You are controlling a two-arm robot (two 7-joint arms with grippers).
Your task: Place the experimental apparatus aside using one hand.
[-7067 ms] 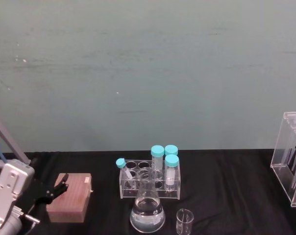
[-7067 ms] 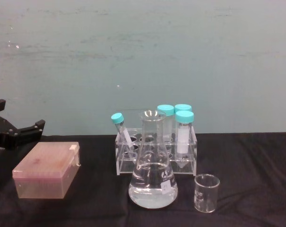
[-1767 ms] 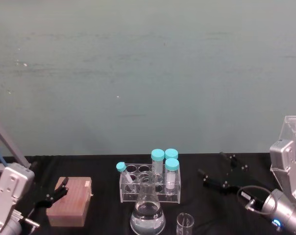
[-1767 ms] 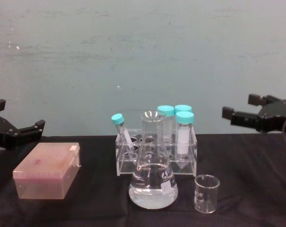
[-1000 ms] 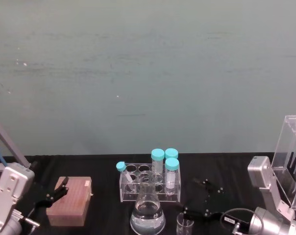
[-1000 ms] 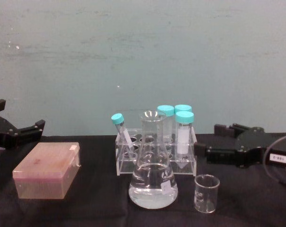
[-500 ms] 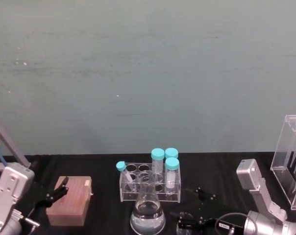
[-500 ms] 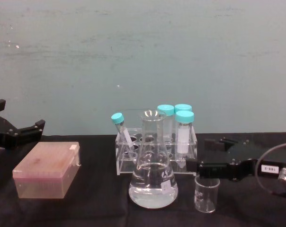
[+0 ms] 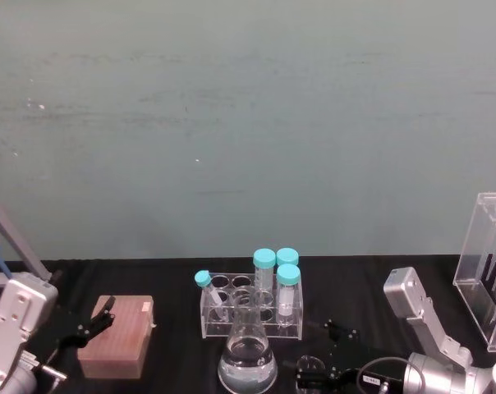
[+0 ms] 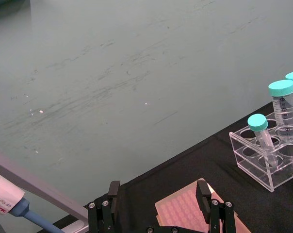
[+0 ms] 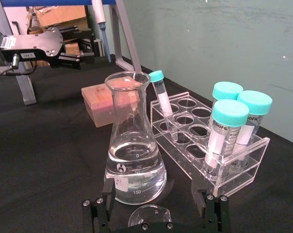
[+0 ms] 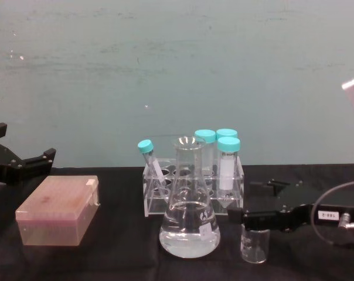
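Right claw [image 11: 155,203] lowered; small beaker [image 12: 253,246] sits between its spread fingers.

For the right gripper [image 9: 315,356]: leaves the tall rack [image 9: 483,271] at far right, swings in, sinks to the table [image 12: 118,252], now straddles the small beaker [image 12: 253,247] with spread fingers [image 12: 265,220], beside the conical flask [image 12: 189,225].

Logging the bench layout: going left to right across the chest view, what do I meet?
left hand, pink box, conical flask, small beaker, with the open right hand either side of its rim.
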